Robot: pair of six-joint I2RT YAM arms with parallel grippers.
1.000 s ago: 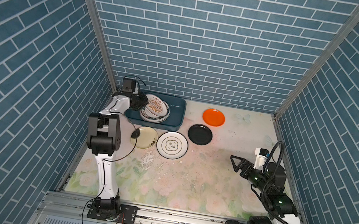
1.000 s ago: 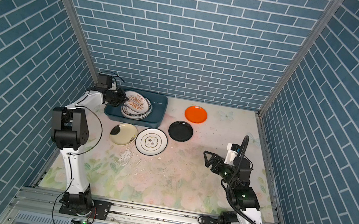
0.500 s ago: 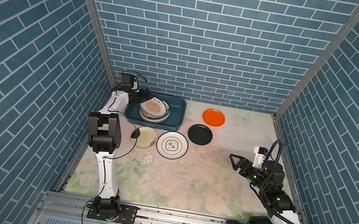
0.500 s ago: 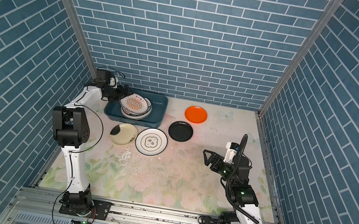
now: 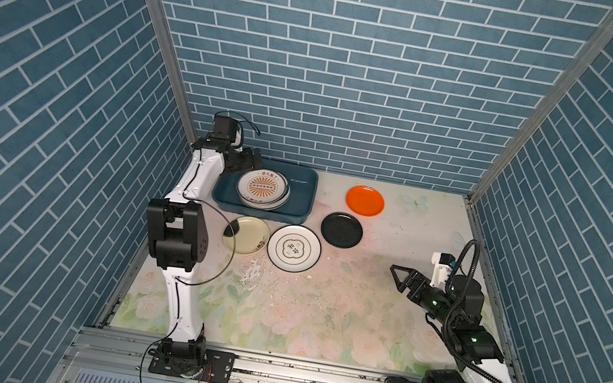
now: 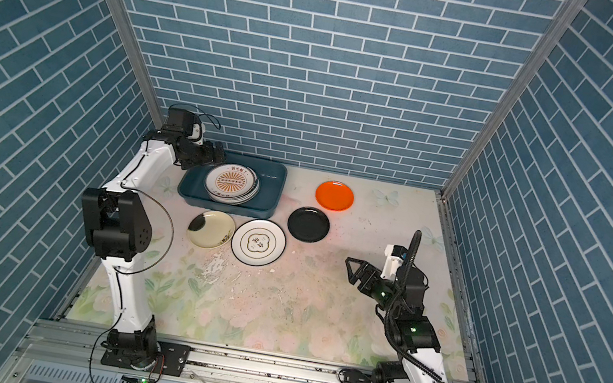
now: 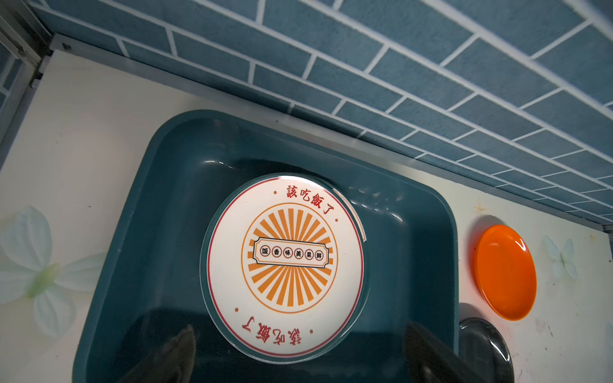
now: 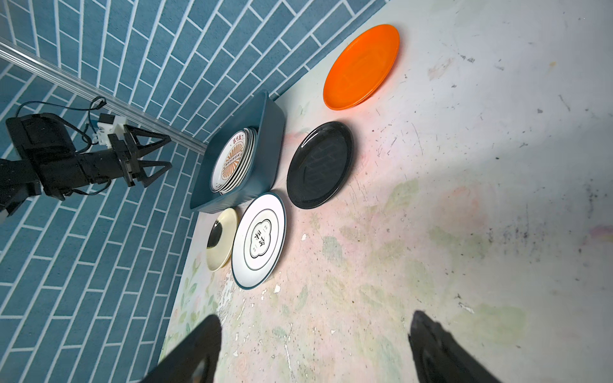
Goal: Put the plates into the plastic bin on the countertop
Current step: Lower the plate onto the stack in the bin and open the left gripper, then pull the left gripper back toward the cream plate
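My left claw (image 8: 170,151) hangs spread and empty, plate stack (image 5: 263,190) just ahead in the bin (image 5: 304,183); I should lift straight clear, nudging neither.

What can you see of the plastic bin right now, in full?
The plastic bin is a dark teal-blue rectangular tub, glossy, with rounded corners and a flared rim. It sits flat on the countertop near the back wall, left of centre in both top views. A stack of plates lies inside, near its middle, topped by a white one with an orange sunburst; its left and right parts are bare. The open left gripper hovers by its back left corner, not touching it.
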